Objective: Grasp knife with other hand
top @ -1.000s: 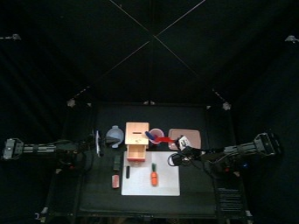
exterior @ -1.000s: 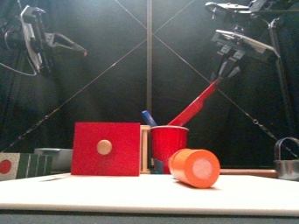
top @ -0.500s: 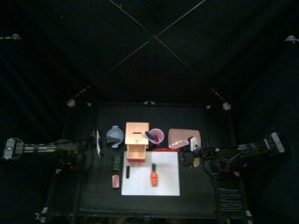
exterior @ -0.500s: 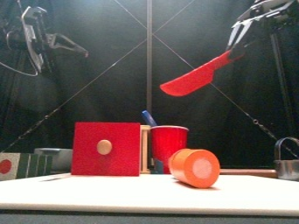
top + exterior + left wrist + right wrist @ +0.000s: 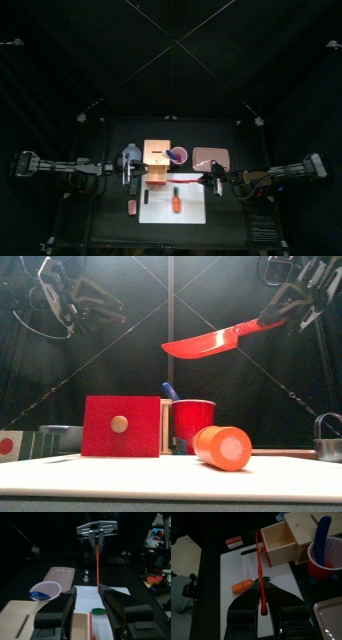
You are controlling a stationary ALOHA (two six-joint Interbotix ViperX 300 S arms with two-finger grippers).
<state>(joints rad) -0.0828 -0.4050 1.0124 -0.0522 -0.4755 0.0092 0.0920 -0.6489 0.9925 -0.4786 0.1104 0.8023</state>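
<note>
The knife (image 5: 214, 340) is a slim red bar, held nearly level high above the table, blade toward the left arm. My right gripper (image 5: 278, 318) is shut on its handle end; in the right wrist view the knife (image 5: 260, 572) runs out from between the jaws. From above, the knife (image 5: 187, 178) is a thin line over the white board's far edge. My left gripper (image 5: 135, 171) is open, just short of the blade tip. In the left wrist view the knife (image 5: 98, 562) points straight at the gap between the left jaws, apart from them, with the right gripper (image 5: 98, 531) behind.
Below lie a white cutting board (image 5: 187, 208) with an orange carrot-like stick (image 5: 175, 200), a tan wooden block (image 5: 158, 160), a red cup (image 5: 178, 155) holding a blue utensil, a pink tray (image 5: 211, 158) and a short stubby piece (image 5: 132, 206).
The right gripper has lifted the knife out of the cup, swung it nearly level and carried it toward the front. The left gripper has moved in toward the blade tip.
</note>
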